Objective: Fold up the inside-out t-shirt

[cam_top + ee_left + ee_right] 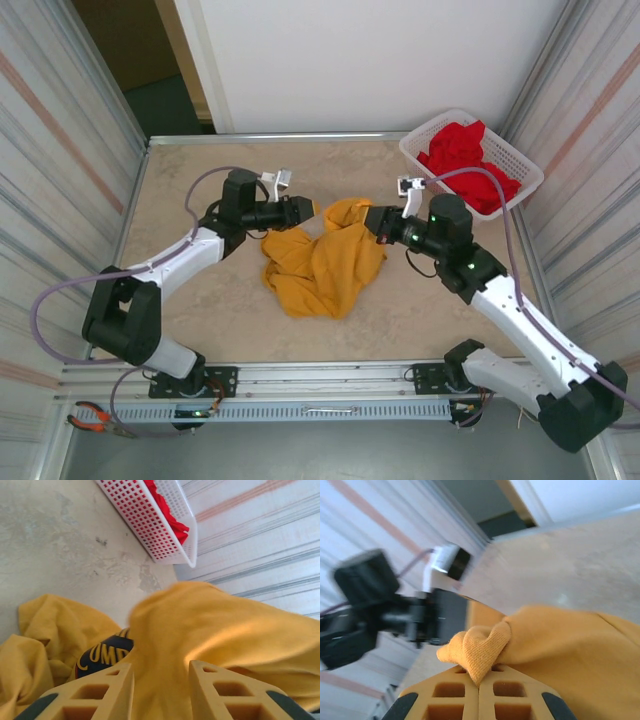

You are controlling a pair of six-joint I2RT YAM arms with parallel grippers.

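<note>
Right between the closed fingers of the right gripper point(479, 677), a little peak of the yellow t-shirt point(560, 640) is pinched, so that side is gripped for sure. Over on the left gripper point(161, 672) the jaws are held apart, and cloth is beyond the gap rather than clamped, as far as can be made out. A dark blue patch of print point(102, 655) with pale letters is tucked into the folds just beside one of its fingers. Seen from above, the t-shirt is bunched in a crumpled heap in the middle of the table point(180, 160), with the right gripper holding part of it up in the air and the left one just short of it, above the table. Well off at the far right corner, a white basket point(412, 152) is parked with a red garment point(465, 160) piled inside.
</note>
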